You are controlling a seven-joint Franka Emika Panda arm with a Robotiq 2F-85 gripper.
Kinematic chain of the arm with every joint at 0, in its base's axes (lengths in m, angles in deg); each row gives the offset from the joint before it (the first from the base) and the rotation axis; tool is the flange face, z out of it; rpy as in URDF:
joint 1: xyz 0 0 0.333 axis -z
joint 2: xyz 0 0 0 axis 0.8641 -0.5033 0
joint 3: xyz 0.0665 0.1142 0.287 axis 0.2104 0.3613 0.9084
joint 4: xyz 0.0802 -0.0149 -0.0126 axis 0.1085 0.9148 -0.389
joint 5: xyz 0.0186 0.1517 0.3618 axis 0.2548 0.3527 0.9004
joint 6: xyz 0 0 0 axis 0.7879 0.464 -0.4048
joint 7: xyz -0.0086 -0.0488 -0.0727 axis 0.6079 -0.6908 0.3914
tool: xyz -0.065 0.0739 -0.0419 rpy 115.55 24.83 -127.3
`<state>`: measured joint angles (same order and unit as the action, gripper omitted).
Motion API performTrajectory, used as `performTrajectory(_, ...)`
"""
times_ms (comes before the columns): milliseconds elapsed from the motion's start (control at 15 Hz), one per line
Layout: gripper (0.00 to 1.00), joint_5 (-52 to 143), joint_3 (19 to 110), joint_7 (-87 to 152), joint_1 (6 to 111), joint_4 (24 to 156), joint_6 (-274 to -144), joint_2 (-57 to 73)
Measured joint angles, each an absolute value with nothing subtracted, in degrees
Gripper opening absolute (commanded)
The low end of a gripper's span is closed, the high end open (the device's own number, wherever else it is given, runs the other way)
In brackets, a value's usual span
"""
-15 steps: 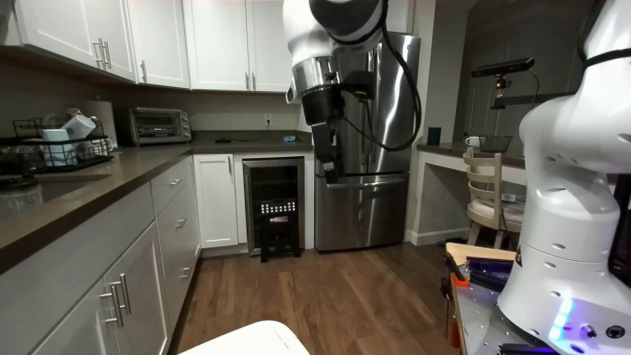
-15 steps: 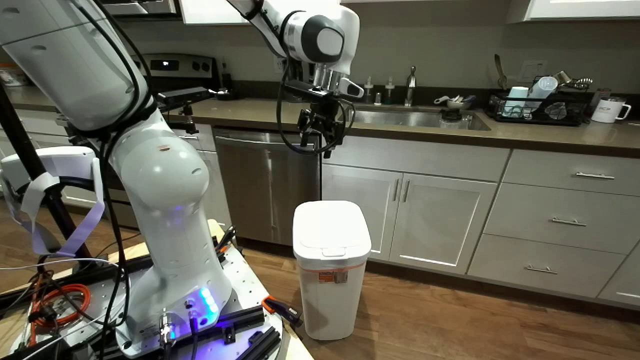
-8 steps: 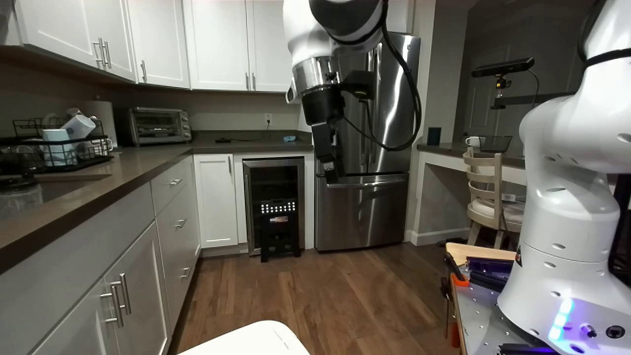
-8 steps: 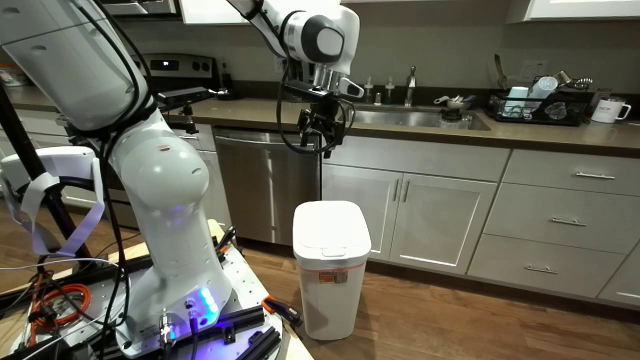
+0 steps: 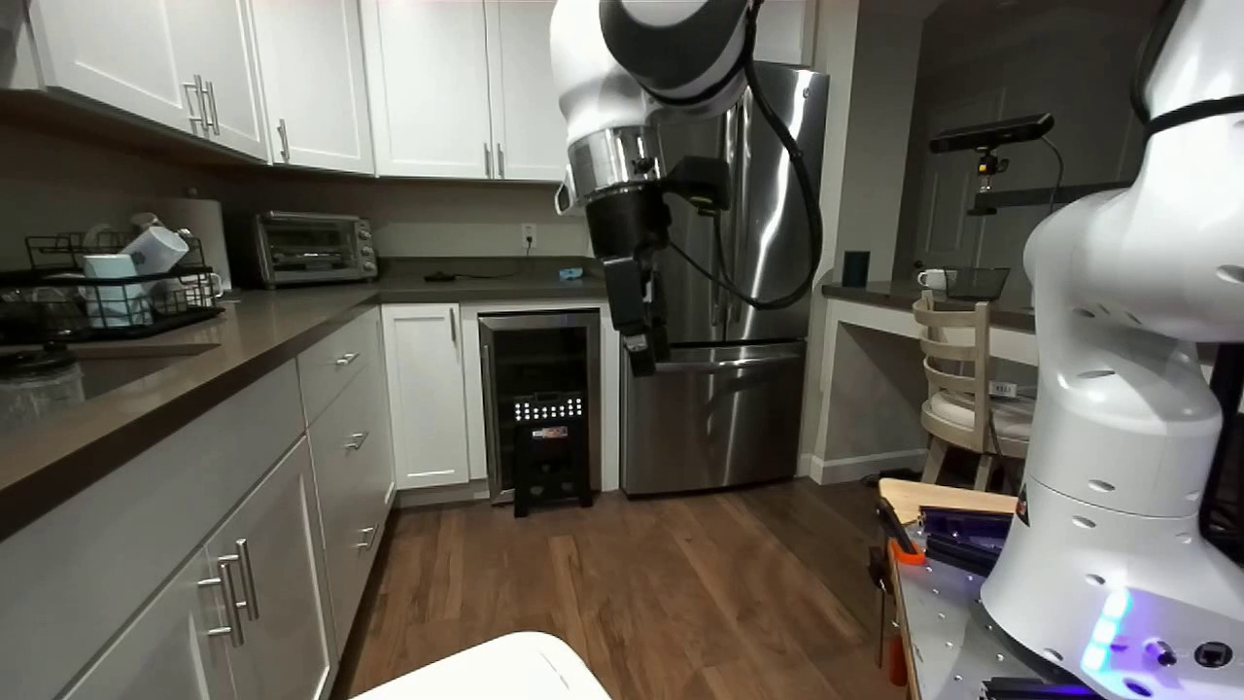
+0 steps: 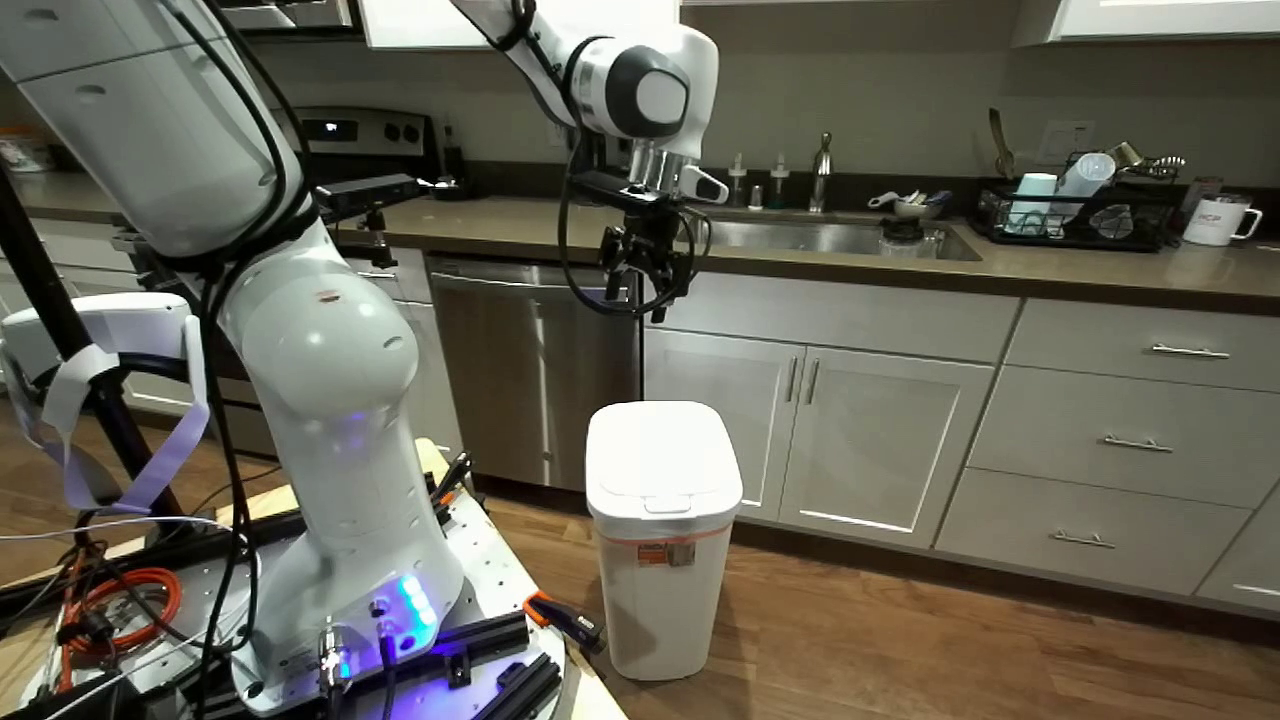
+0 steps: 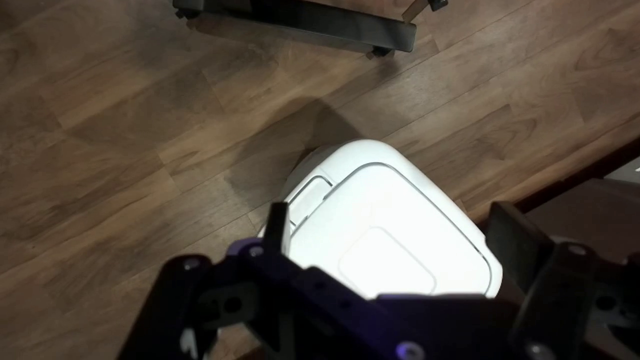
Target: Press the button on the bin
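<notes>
Well above white bin [image 6: 664, 560], arm [image 6: 325, 335] bent over, claw [image 7: 390, 220] pointing down, spread wide.

Bin [image 5: 491, 671] cut off by bottom edge in an exterior view; arm [image 5: 1127, 389] also, by top edge. Wrist view: bin's one end hidden behind gripper [image 7: 389, 215], fingers [image 7: 517, 245] blurred.

Two-finger gripper [image 7: 390, 220] stood at six o'clock, fingers [image 7: 276, 227] spread wide, white bin [image 7: 400, 240] visible between them. Rectangular button [image 7: 311, 200] sat at ten o'clock on bin top, beside one fingertip in view. Black bar [image 7: 325, 20] showed at twelve; wood-plank floor [image 7: 165, 140] lay beneath.
</notes>
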<state>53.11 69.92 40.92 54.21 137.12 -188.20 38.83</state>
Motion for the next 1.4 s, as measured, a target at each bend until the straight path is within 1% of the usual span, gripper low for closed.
performTrajectory(200,1.0,53.1,70.7,40.9,54.2,137.0,-192.0,36.3)
performTrajectory(467,1.0,52.6,71.6,40.9,54.2,136.5,-200.3,30.1)
performTrajectory(933,1.0,50.3,72.4,41.1,54.2,131.8,-216.8,11.6)
performTrajectory(1000,0.97,49.5,72.3,41.1,54.3,130.6,-218.9,8.5)
performTrajectory(1067,0.96,48.7,72.2,41.1,54.3,129.3,-220.7,5.6)
performTrajectory(1133,0.9,48.1,72.0,41.2,54.4,127.9,-222.3,2.8)
performTrajectory(1200,0.89,47.4,71.9,41.2,54.5,126.4,-223.6,0.2)
performTrajectory(1267,0.79,47.1,71.7,41.2,54.5,124.9,-224.4,-2.0)
performTrajectory(1333,0.74,46.7,71.6,41.3,54.6,123.5,-224.7,-4.0)
performTrajectory(1400,0.64,46.5,71.4,41.3,54.6,122.1,-224.7,-5.8)
